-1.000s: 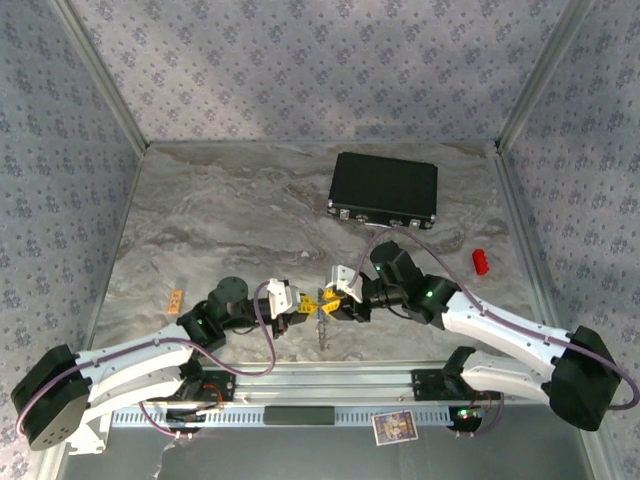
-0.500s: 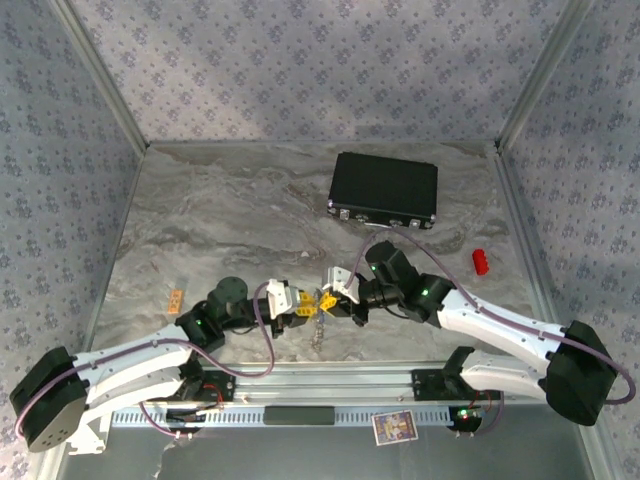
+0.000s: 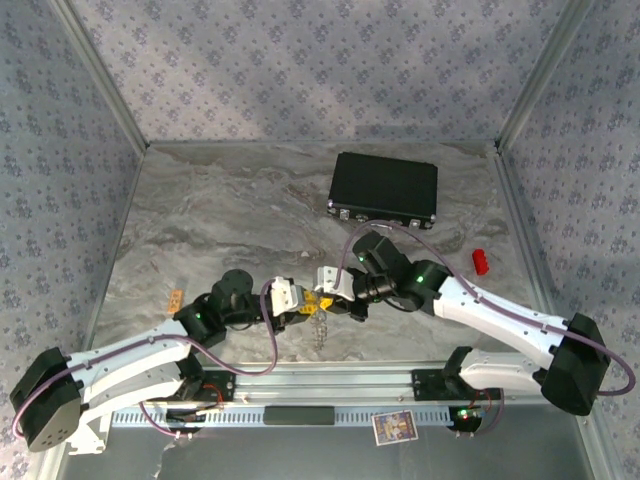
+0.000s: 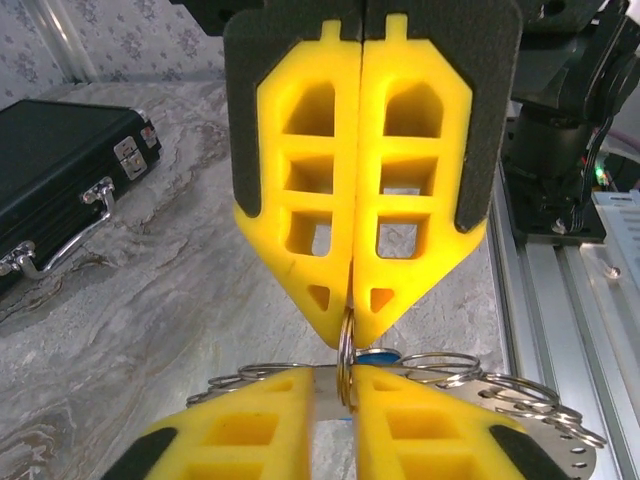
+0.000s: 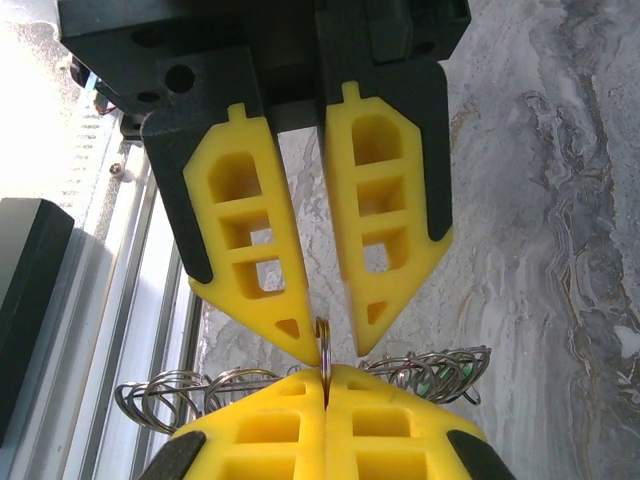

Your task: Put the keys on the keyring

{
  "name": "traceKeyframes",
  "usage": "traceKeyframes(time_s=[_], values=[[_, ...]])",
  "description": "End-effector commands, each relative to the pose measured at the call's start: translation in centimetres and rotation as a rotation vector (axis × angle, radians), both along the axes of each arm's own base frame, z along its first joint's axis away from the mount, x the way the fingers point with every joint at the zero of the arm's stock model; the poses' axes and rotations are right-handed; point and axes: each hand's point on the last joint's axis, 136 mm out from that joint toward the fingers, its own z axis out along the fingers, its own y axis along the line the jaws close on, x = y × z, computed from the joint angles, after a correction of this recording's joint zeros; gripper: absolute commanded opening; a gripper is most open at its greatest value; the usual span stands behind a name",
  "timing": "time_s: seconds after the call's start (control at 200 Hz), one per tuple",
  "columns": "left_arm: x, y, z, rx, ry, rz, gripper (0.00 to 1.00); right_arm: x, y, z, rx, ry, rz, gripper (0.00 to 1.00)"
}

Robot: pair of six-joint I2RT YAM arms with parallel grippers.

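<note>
Right gripper [image 4: 345, 325] clamped on keyring [image 4: 345, 352], ring pinched edge-on above marble table [image 3: 220, 220], near front centre. Left gripper [image 5: 322, 345] meets it tip to tip, jaws slightly apart either side of ring. Coiled loops [image 5: 440, 368] fan out sideways. Black case [image 3: 384, 189] well behind.

On my top feed, the black rectangular hard case [image 3: 384, 190] lies on the grey marbled tabletop [image 3: 220, 220] toward one o'clock from centre. The small red cylinder [image 3: 480, 261] sits at three o'clock and the small orange tag [image 3: 175, 298] at nine, well apart. At six o'clock, the thin silver beaded keyring [image 3: 318, 322] is between the left gripper [image 3: 304, 307] and the right gripper [image 3: 325, 298].
</note>
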Motion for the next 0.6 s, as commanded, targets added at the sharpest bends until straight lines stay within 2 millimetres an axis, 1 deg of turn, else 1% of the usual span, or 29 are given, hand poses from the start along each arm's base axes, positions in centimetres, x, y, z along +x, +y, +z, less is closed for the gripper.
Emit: traceKeyframes(time_s=[0.0, 0.06, 0.11, 0.155, 0.2, 0.245, 0.25, 0.275, 0.335, 0.355, 0.39, 0.595], values=[[0.0, -0.5, 1.5, -0.024, -0.032, -0.026, 0.13, -0.3, 0.4, 0.7, -0.008, -0.013, 0.029, 0.03], [0.0, -0.5, 1.7, -0.031, -0.035, -0.026, 0.11, -0.4, 0.5, 0.8, -0.004, -0.011, 0.035, 0.05], [-0.1, -0.5, 1.8, -0.036, -0.035, -0.03, 0.05, -0.4, 0.6, 0.9, 0.008, -0.012, 0.032, 0.07], [-0.2, -0.5, 1.9, -0.042, -0.037, -0.034, 0.02, -0.4, 0.5, 1.2, 0.029, -0.016, 0.029, 0.12], [-0.2, -0.5, 1.9, -0.049, -0.035, -0.032, 0.0, -0.3, 0.5, 1.5, 0.06, -0.015, 0.02, 0.2], [-0.2, -0.5, 1.7, -0.055, -0.03, -0.029, 0.0, -0.2, 0.3, 1.8, 0.102, -0.014, 0.01, 0.25], [-0.2, -0.5, 1.7, -0.056, -0.029, -0.029, 0.0, -0.3, 0.3, 1.6, 0.101, -0.011, 0.01, 0.25], [-0.2, -0.5, 1.9, -0.068, -0.028, -0.026, 0.0, -0.3, 0.1, 1.7, 0.125, -0.003, 0.002, 0.26], [-0.2, -0.5, 1.6, -0.096, -0.009, -0.018, 0.0, -0.1, 0.0, 1.9, 0.182, 0.017, -0.016, 0.29], [-0.2, -0.5, 1.9, -0.118, -0.008, -0.016, 0.0, -0.1, -0.1, 1.8, 0.195, 0.028, -0.022, 0.3], [-0.2, -0.5, 1.8, -0.137, 0.003, -0.012, 0.0, 0.0, -0.1, 1.7, 0.214, 0.039, -0.031, 0.3], [0.0, -0.9, 1.7, -0.191, 0.035, -0.005, 0.0, 0.4, -0.2, 0.4, 0.229, 0.073, -0.056, 0.3]])
